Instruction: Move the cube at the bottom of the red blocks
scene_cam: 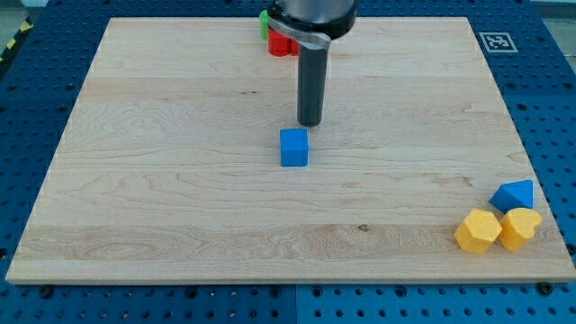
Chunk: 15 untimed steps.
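Note:
A blue cube (293, 148) sits near the middle of the wooden board (162, 180). My tip (310, 122) stands just above and slightly right of the cube, a small gap apart. At the view's top, the arm hides most of the red blocks (280, 44); only a red edge and a bit of a green block (265, 20) show to the left of the rod.
A blue wedge-like block (513, 193) and two yellow blocks (478, 231) (519, 227) cluster at the view's bottom right. A marker tag (494, 41) is at the top right corner.

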Each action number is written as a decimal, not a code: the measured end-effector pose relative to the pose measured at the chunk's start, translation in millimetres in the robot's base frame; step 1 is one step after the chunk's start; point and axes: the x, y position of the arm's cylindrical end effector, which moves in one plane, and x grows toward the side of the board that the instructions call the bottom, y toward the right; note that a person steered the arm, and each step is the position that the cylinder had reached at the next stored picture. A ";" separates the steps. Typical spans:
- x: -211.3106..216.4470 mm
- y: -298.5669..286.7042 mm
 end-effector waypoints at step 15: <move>-114.8 -2.1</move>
